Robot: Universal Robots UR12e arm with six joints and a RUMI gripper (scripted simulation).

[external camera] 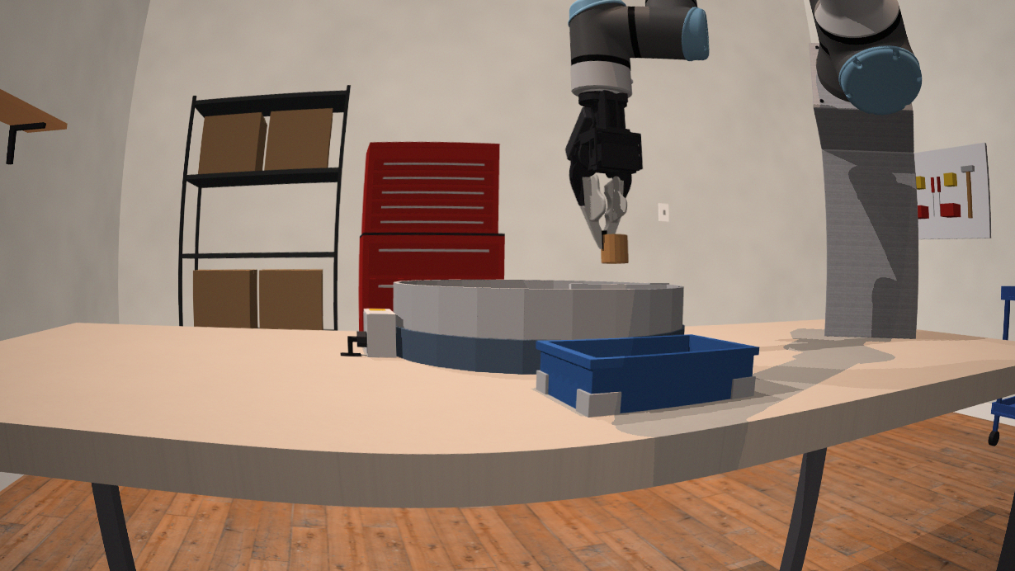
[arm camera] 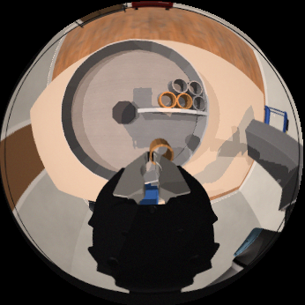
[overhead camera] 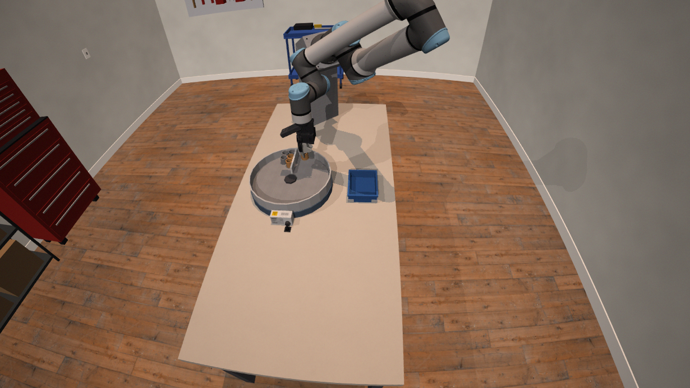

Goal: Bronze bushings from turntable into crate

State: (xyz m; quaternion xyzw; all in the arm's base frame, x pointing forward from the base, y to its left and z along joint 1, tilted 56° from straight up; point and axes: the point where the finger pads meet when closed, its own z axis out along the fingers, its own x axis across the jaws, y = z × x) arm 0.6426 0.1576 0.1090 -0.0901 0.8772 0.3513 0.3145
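My gripper (overhead camera: 304,152) (external camera: 608,231) (arm camera: 150,152) is shut on the wall of a bronze bushing (overhead camera: 305,156) (external camera: 614,249) (arm camera: 160,140). It holds the bushing upright above the far right part of the grey turntable (overhead camera: 308,202) (external camera: 497,312) (arm camera: 72,110), clear of its rim. Two more bronze bushings (arm camera: 159,100) (overhead camera: 289,159) stand on the turntable against a white divider blade (arm camera: 176,110), next to three steel bushings (arm camera: 173,85). The blue crate (overhead camera: 362,197) (external camera: 639,376) (arm camera: 275,115) stands to the right of the turntable and looks empty.
A dark hub (overhead camera: 290,179) (arm camera: 123,112) sits at the turntable's centre. A small white control box (overhead camera: 281,218) (external camera: 380,332) is at its front edge. The arm's grey pedestal (external camera: 862,234) stands at the table's far end.
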